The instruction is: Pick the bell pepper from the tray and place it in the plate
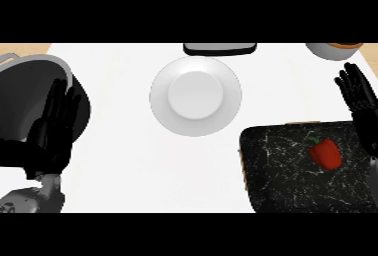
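Observation:
A red bell pepper (pixel 325 153) with a green stem lies on the black marbled tray (pixel 284 170) at the lower right. The white plate (pixel 196 95) sits in the middle of the white counter, with nothing on it. My right hand (pixel 358 97) is open at the right edge, fingers straight, just above and to the right of the pepper and not touching it. My left hand (pixel 53 127) is open at the left, fingers up, resting over a dark pot.
A large dark pot (pixel 29 85) with a grey rim stands at the left. A black and grey item (pixel 220 49) lies at the back centre. A white bowl (pixel 332 50) sits at the back right.

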